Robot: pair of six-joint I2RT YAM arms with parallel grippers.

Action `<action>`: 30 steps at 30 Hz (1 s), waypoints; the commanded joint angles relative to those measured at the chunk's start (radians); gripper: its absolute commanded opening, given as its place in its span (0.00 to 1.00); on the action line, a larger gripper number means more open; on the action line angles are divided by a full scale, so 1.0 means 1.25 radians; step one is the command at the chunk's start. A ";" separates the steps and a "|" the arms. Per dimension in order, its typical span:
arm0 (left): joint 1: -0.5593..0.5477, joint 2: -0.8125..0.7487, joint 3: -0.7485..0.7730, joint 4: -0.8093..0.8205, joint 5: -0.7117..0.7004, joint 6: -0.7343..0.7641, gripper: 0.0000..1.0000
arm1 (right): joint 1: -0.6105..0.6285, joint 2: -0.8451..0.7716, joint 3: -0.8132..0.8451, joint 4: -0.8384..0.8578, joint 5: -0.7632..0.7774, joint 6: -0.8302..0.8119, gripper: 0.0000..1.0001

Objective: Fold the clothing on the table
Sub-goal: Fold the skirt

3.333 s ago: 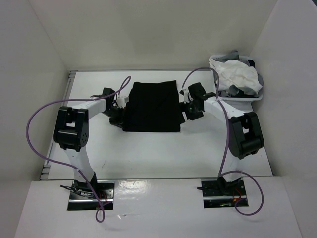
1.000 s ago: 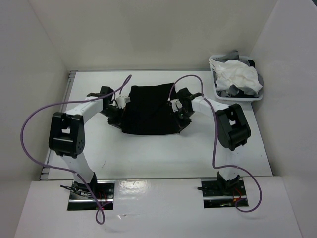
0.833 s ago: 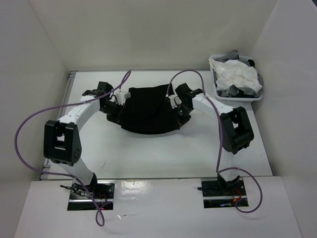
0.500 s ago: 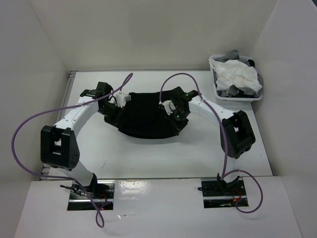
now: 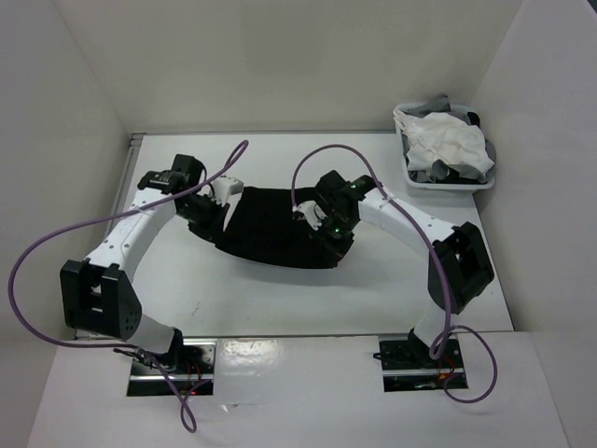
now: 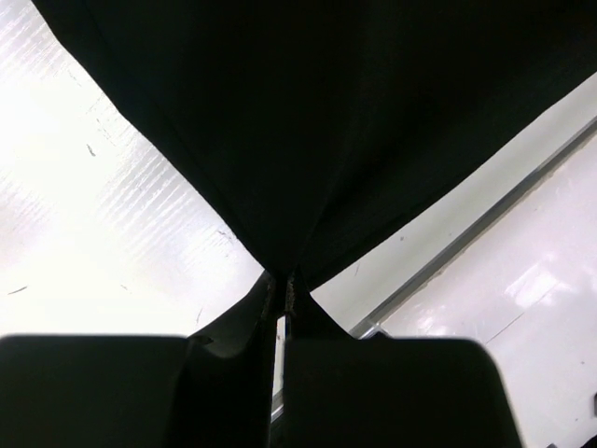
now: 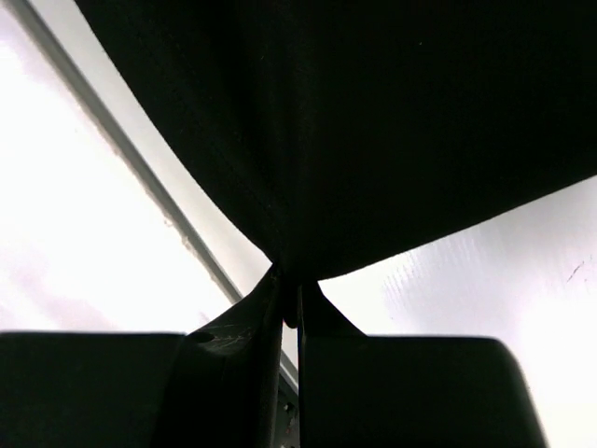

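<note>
The left gripper (image 6: 283, 280) has its two fingers clenched on a pinch of the plain black soft fabric garment (image 5: 275, 229), and the cloth fans out taut from that grip in the left wrist view. The right gripper (image 7: 289, 282) is likewise clamped on a pinch at the opposite side. Seen from above, the garment is gathered and slung between the two grips, over the middle of the large flat white table (image 5: 280, 299), its lower edge bowing toward the near edge.

By the look of it, a fold is under way, with one side of the garment lifted clear of the surface. The next move would call for both arms to travel together, keeping the cloth stretched, then to lay the held edge squarely on the part that rests flat before letting go. An uneven carry could leave a skewed fold.

At the far right corner stands a small white basket (image 5: 454, 187) holding a crumpled white garment (image 5: 448, 140) and grey cloth (image 5: 438, 101).

No brand, label or writing can be read anywhere.
</note>
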 commanded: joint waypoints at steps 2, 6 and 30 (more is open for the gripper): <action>-0.001 -0.054 0.005 -0.019 0.022 0.043 0.00 | 0.010 -0.054 0.027 -0.049 -0.009 -0.031 0.00; -0.001 -0.062 0.040 0.014 0.014 0.027 0.00 | 0.010 -0.062 0.074 -0.005 0.029 -0.011 0.00; 0.113 0.225 0.210 0.161 0.048 -0.115 0.00 | -0.203 0.217 0.276 0.033 -0.018 -0.031 0.00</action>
